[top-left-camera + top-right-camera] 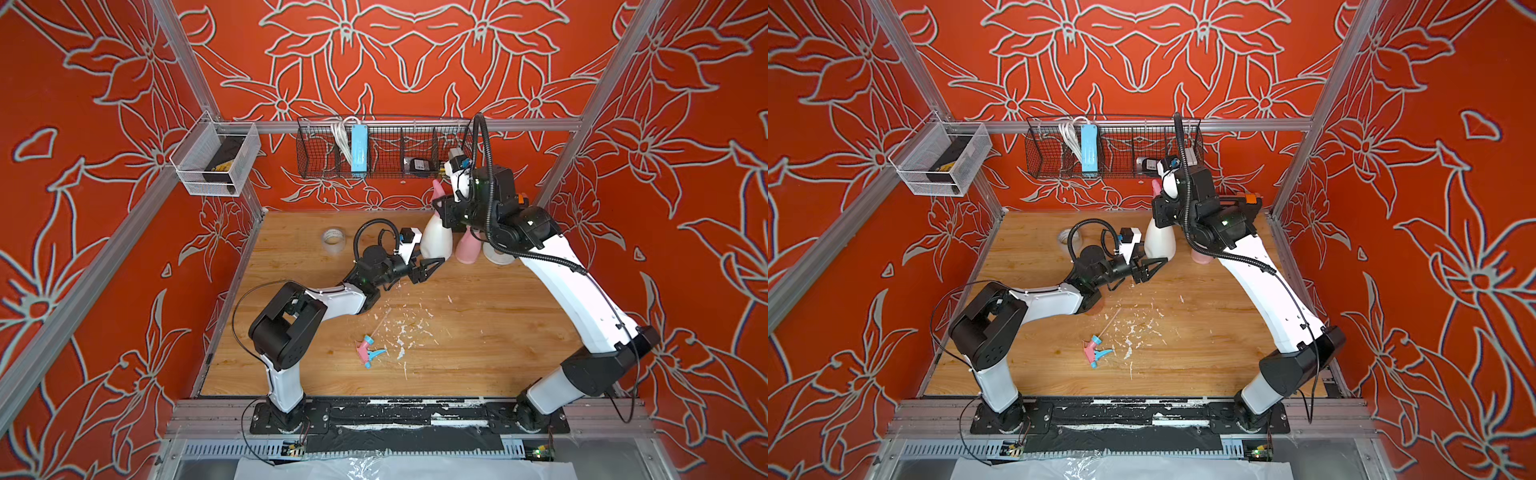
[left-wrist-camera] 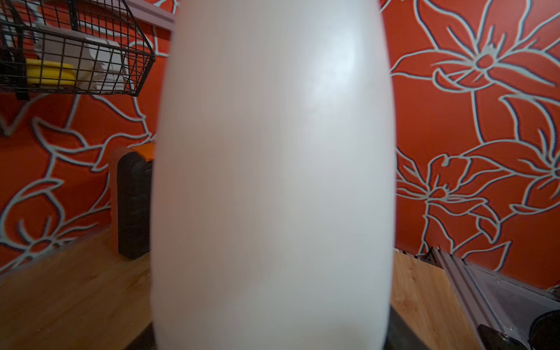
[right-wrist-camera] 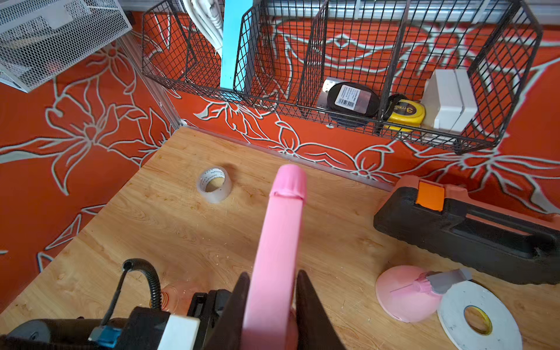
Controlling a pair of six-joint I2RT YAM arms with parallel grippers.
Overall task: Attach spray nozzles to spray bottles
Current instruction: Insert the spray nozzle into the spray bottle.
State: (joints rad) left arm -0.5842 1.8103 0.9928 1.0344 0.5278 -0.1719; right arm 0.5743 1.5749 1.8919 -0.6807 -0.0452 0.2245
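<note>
The white spray bottle (image 1: 434,239) stands upright at the back of the table and fills the left wrist view (image 2: 272,181). My left gripper (image 1: 436,259) is shut on its lower body, with a dark finger (image 2: 406,333) showing beside it. My right gripper (image 3: 272,272) is shut on the all-pink spray nozzle (image 3: 281,230), held at the top of the white bottle's neck (image 1: 438,189). The pink bottle (image 3: 403,297) carries a grey-topped nozzle (image 3: 448,280). A pink and blue nozzle (image 1: 368,351) lies loose on the table. The orange-pink bottle (image 3: 172,298) stands behind my left arm.
A clear tape roll (image 1: 334,239) lies at the back left and a white tape roll (image 3: 478,318) next to the pink bottle. A black and orange tool (image 3: 472,230) lies by the back wall. A wire basket (image 1: 386,149) hangs above. White shavings (image 1: 403,332) litter the table.
</note>
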